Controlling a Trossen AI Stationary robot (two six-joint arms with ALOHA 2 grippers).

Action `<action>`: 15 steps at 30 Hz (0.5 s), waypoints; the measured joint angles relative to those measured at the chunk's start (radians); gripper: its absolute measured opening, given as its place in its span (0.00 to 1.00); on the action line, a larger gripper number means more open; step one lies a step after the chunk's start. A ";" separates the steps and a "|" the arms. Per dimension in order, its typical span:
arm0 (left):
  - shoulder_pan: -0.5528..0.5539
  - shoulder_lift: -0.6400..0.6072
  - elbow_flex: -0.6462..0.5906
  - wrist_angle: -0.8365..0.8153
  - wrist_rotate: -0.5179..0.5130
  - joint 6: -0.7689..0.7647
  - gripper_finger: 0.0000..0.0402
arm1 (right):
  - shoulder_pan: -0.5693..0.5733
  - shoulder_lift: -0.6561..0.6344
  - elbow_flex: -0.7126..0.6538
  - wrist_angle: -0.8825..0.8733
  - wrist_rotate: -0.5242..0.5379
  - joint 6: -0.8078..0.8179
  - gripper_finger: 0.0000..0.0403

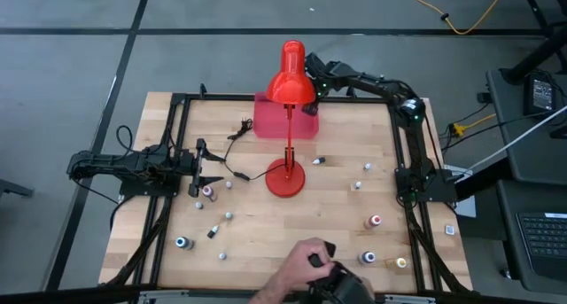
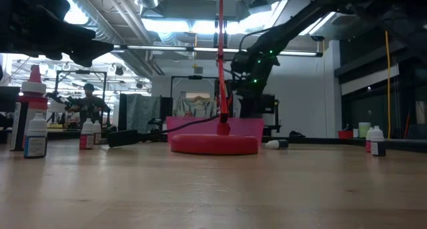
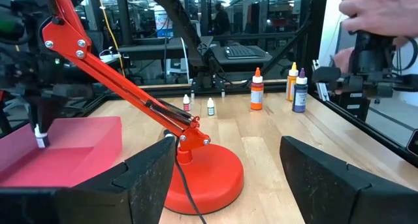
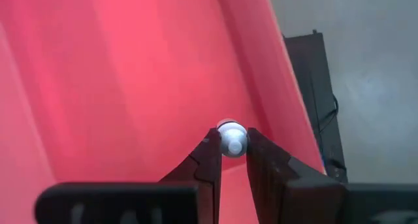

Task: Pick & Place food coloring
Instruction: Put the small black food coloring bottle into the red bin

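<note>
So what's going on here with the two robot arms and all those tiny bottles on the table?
The right gripper is pinching one tiny pale-capped food coloring bottle over the pink translucent square tray at the table's far edge, behind the tall red desk lamp. The left gripper sits open and empty at the left side of the wooden table. Other small bottles are scattered across the table. A person's hand holds a dark device at the near edge.

A robotics lab: beyond the desk (image 2: 213, 189) stand black frames, a keyboard (image 3: 243, 51), ceiling strip lights (image 2: 193, 25), and a seated person (image 2: 89, 103).
</note>
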 joint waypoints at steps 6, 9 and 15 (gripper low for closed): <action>0.000 0.000 0.000 0.000 0.000 0.000 0.67 | 0.005 0.013 0.000 0.023 0.006 -0.032 0.14; 0.000 0.000 0.000 0.000 0.000 0.000 0.67 | 0.008 0.024 0.001 0.027 0.008 -0.054 0.14; 0.000 0.000 0.000 0.000 0.000 0.000 0.67 | 0.011 0.048 0.000 0.057 0.011 -0.057 0.14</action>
